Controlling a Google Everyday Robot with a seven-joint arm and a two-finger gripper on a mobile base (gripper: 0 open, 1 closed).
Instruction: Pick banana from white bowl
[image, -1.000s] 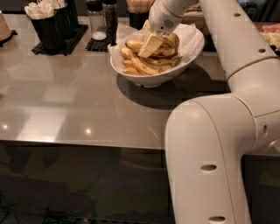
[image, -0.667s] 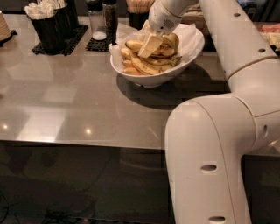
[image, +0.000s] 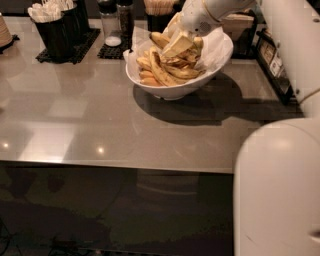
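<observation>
The white bowl (image: 170, 89) stands on the grey table, lined with crinkled white paper and holding several yellow bananas (image: 161, 70). My gripper (image: 178, 44) reaches down from the upper right into the back of the bowl, right on top of the banana pile. The white arm (image: 220, 7) comes in from the top right. The gripper covers part of the bananas beneath it.
Black cups with white utensils (image: 55, 27) stand at the back left on a black mat. Salt and pepper shakers (image: 114, 22) stand behind the bowl. A rack (image: 272, 55) is at the right. The robot's white body (image: 280, 190) fills the lower right.
The gripper stays at the banana pile in the bowl and seems slightly higher than before. The bananas have shifted, but the bowl has not moved.
</observation>
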